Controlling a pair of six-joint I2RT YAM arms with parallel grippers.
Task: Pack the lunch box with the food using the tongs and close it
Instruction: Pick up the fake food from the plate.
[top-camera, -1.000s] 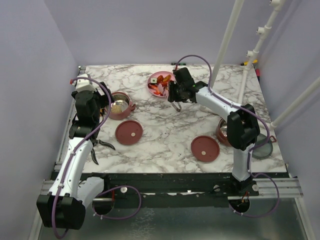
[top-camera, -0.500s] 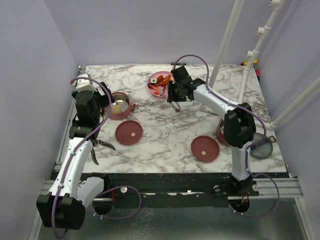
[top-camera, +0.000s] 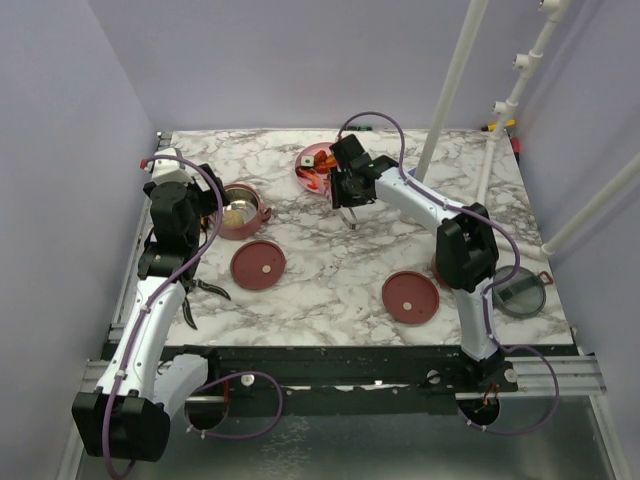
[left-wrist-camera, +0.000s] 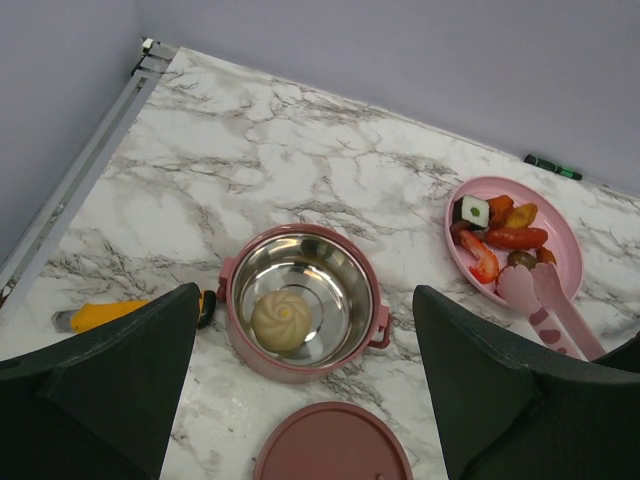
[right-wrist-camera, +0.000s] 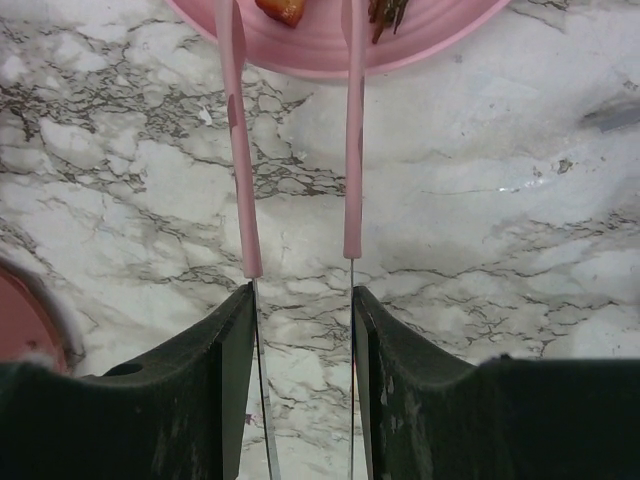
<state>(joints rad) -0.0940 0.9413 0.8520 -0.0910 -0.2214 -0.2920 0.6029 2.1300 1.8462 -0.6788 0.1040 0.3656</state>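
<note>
1. Right end effector (right-wrist-camera: 300, 300) holds the tongs (right-wrist-camera: 241, 150) partway along their arms, with one finger against the outside of each pink arm. The two arms run forward parallel and apart, so the tongs are not squeezed.
2. Over the last second you have lowered this end effector a little toward the tabletop (top-camera: 330, 260). The tongs' spoon ends now lie over the near rim of the pink plate (left-wrist-camera: 560, 225), which sits by the middle of the far edge.
3. That puts the tips just beside the food (left-wrist-camera: 505, 237), a cluster of red and dark pieces on the plate. Whether they touch a piece you cannot tell. It reads as the approach to a pick, with the squeeze not yet made.
4. Your left end effector (top-camera: 195, 212) has not moved. It hangs wide open above the left tier (left-wrist-camera: 300, 310), which stands near the left edge and holds the cream ball (left-wrist-camera: 281, 318).
5. Much of the task remains. The second tier (top-camera: 443, 266) is near the right edge, half hidden by the right arm. Both maroon lids (top-camera: 258, 264) lie flat toward the near edge, and the clear lid (top-camera: 522, 297) lies by the right edge. Closing has not begun.
</note>
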